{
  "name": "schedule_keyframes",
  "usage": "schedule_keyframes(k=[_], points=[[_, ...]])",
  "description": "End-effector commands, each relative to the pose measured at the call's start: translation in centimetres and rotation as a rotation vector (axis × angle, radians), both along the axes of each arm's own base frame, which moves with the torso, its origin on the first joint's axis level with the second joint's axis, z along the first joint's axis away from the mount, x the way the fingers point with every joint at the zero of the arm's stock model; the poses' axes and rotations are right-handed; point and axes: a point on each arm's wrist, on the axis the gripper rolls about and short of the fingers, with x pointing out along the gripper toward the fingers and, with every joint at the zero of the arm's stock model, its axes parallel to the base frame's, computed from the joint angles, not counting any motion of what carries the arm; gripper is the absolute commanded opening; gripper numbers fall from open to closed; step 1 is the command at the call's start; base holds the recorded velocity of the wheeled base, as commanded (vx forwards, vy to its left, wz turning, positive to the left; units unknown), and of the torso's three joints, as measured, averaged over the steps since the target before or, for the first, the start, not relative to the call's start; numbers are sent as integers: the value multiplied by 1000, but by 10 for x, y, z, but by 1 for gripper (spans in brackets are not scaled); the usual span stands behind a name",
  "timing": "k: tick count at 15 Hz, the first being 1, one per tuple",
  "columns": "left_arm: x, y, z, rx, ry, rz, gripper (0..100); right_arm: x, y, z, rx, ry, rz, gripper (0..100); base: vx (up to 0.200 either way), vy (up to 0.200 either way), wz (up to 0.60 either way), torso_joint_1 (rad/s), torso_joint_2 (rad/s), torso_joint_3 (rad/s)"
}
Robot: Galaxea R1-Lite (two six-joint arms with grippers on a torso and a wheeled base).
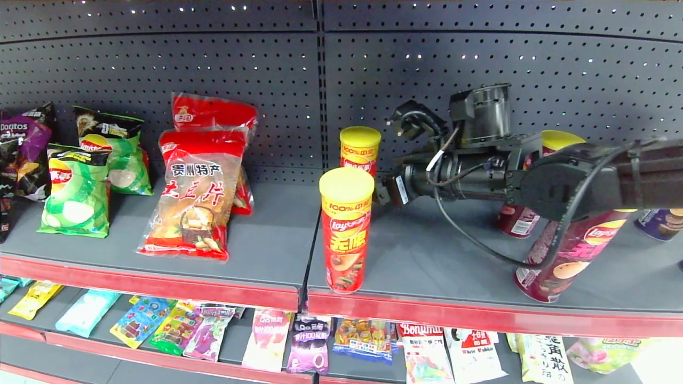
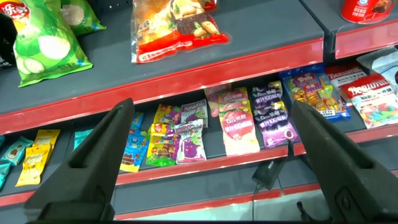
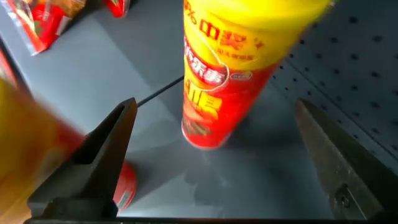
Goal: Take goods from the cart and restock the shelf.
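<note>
Two red chip cans with yellow lids stand upright on the grey shelf [image 1: 427,256]: one near the front edge [image 1: 346,234], one behind it [image 1: 360,149] by the pegboard. My right gripper [image 1: 385,191] reaches in over the shelf from the right, level with the rear can. In the right wrist view the gripper [image 3: 216,104] is open, and the rear can [image 3: 217,87] stands just beyond and between its fingers, untouched. The front can [image 3: 37,143] blurs past one side. My left gripper [image 2: 212,104] hangs open and holds nothing, in front of the lower shelves.
Under my right arm a dark red can [image 1: 571,250] leans, with another red can [image 1: 517,218] behind it. Red snack bags [image 1: 197,197] and green chip bags [image 1: 77,192] fill the shelf's left half. Candy packets [image 2: 242,118] line the lower shelf.
</note>
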Motion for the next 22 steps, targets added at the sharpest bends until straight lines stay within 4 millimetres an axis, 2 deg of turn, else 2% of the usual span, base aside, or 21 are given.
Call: schedule_keyframes(k=[1,9,10,13,14,16,19,22], points=[[0,0,0,0,3,0,100,-24,-15,20,21,-32,-4,100,0,0,0,0,0,0],[2,0,-6,-1,30,-6,100,-89,-59,53,62,-109,-33,100,0,0,0,0,0,0],[2,0,-6,-1,30,-6,100,-89,-59,53,62,-109,-33,100,0,0,0,0,0,0],[4,0,-11,1,59,-10,100,-124,-80,61,85,-144,-30,100,0,0,0,0,0,0],[4,0,-11,1,62,-11,100,-128,-83,62,88,-149,-30,100,0,0,0,0,0,0],[8,-1,-10,-5,91,-44,100,-177,-117,63,123,-203,-47,100,0,0,0,0,0,0],[18,-2,-8,-13,149,-88,100,-235,-170,49,160,-303,-189,100,0,0,0,0,0,0],[32,-4,-1,-20,170,-132,100,-280,-195,32,261,-350,-316,100,0,0,0,0,0,0]])
